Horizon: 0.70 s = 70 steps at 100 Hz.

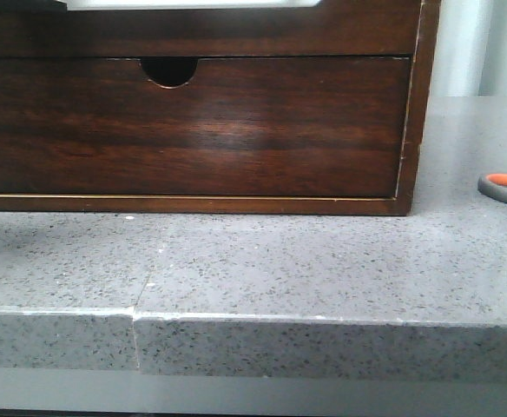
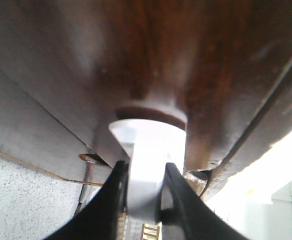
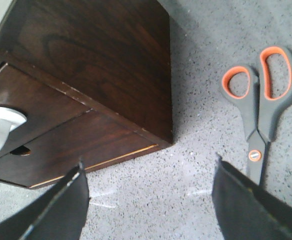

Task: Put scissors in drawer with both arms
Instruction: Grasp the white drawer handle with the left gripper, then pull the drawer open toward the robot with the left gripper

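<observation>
Front view: glossy dark brown wooden drawer (image 1: pixel 193 26) with a white object at 12 o'clock, front closed, contents hidden. Below it sits a second dark wood front with a half-round notch (image 1: pixel 170 71). Grey-handled, orange-lined scissors (image 3: pixel 260 97) lie flat on the speckled grey stone counter (image 1: pixel 262 261) at 3 o'clock, apart from the cabinet. Left gripper (image 2: pixel 145 175): fingers around the white object; grasp cannot be told. Right gripper (image 3: pixel 148 187): jaws spread, empty, above the counter beside the scissors.

Black, smooth tapered claw fingers (image 2: pixel 111 200); right claw (image 3: pixel 148 200) likewise black.
</observation>
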### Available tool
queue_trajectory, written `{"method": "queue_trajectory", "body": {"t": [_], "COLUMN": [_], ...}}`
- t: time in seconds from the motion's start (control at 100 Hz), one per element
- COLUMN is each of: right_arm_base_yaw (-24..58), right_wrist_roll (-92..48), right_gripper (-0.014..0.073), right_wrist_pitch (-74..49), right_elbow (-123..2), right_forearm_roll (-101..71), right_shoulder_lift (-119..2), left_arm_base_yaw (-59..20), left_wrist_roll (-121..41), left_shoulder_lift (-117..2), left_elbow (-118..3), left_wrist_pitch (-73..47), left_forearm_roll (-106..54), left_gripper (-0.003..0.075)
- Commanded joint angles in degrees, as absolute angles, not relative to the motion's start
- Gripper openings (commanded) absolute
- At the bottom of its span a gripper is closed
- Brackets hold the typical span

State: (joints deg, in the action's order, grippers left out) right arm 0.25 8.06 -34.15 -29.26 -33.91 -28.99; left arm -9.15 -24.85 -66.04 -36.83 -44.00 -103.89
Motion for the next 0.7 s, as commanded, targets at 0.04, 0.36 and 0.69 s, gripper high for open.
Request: {"method": "queue_trajectory", "body": {"t": [0.04,0.36,0.69], "right_arm_base_yaw": [-0.2,-0.2,-0.2], "right_wrist_roll": [7.8,7.8,7.8], "right_gripper": [0.0466,0.0466,0.0466], "right_wrist_pitch": [-31.8,-31.5,-31.2], "right_elbow": [-31.4,-31.4,-31.4], "right_forearm_roll": [-34.4,-34.3,-33.9], "right_shoulder_lift": [-29.7,-29.7,-29.7], "left_arm_base_yaw": [-9.2,-9.2,-9.2], "left_wrist_roll": [-27.2,-23.6,-14.4], "left_shoulder_lift": [-64.1,-49.8,-34.5], "left_elbow": [-38.5,-30.2,-26.6], "left_wrist_pitch": [-45.3,-41.9,-41.9], "left_forearm_roll": [-105.0,-104.8,-99.7], "left_gripper": [-0.0020,-0.0020,-0.0020]}}
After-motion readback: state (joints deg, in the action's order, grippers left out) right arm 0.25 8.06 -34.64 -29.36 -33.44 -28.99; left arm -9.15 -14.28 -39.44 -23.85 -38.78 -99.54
